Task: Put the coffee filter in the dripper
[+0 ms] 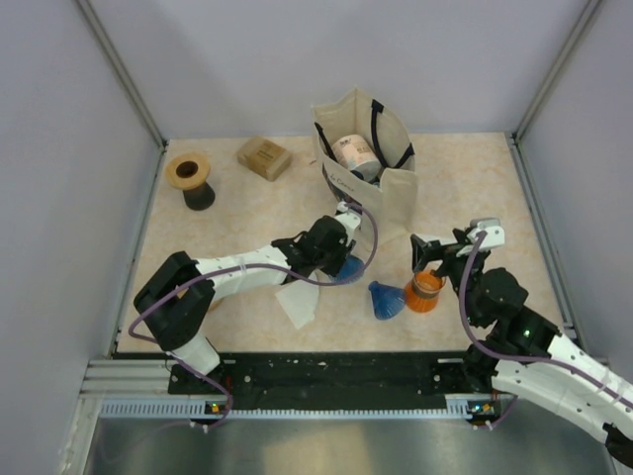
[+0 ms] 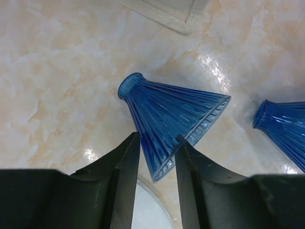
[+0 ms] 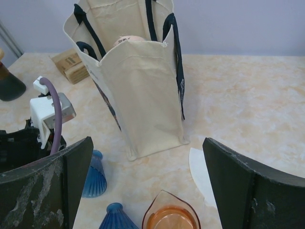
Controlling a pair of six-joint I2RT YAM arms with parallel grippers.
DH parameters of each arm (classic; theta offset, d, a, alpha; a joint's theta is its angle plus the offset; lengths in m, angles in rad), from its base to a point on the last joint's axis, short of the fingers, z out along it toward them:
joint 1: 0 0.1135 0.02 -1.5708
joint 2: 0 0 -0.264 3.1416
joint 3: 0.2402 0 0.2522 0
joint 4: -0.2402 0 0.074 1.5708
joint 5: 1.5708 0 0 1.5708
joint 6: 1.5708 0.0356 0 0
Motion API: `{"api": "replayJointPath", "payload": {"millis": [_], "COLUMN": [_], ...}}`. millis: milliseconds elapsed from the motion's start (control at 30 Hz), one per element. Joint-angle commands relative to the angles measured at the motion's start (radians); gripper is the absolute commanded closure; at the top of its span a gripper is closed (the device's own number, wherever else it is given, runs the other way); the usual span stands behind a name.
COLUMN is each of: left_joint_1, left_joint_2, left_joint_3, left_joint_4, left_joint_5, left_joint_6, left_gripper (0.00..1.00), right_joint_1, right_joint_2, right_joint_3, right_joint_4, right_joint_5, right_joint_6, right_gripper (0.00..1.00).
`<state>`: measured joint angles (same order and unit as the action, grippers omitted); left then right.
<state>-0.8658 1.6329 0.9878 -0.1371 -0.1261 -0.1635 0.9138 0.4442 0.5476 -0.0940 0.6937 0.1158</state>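
A blue ribbed glass dripper (image 2: 176,119) lies on its side on the table; it also shows in the top view (image 1: 348,267). My left gripper (image 2: 157,143) is closing on it, one finger outside the cone and one at its rim. A white paper filter (image 1: 299,302) lies flat just in front of that gripper. A second blue dripper (image 1: 388,299) and an orange glass dripper (image 1: 425,292) stand to the right. My right gripper (image 1: 427,259) is open wide and empty above the orange dripper (image 3: 170,217). Another white filter (image 3: 200,171) lies beside it.
A cream tote bag (image 1: 366,168) with dark handles stands at the back middle, a roll inside it. A cardboard box (image 1: 264,157) and a black stand with a wooden top (image 1: 190,178) sit at the back left. Grey walls enclose the table.
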Motion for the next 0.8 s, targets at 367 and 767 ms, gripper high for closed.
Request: {"api": "replayJointPath", "payload": {"millis": [367,767], "left_joint_1": [-0.006,0.071], "left_joint_2": [-0.067,-0.384], "left_joint_3": [-0.005,0.029], "left_joint_4": [0.097,-0.212], "left_joint_5": [-0.084,-0.296], "left_joint_6": [-0.036,-0.326], "left_gripper": [0.91,1.0], "right_joint_1": [0.008,0.008], "right_joint_2": [-0.059,-0.062], "right_joint_3": [-0.017,-0.023], "right_joint_4": [0.042,0.048], "right_joint_5": [-0.025,-0.007], "right_joint_6": [-0.004,0.008], "right_gripper": [0.01,0.01]}}
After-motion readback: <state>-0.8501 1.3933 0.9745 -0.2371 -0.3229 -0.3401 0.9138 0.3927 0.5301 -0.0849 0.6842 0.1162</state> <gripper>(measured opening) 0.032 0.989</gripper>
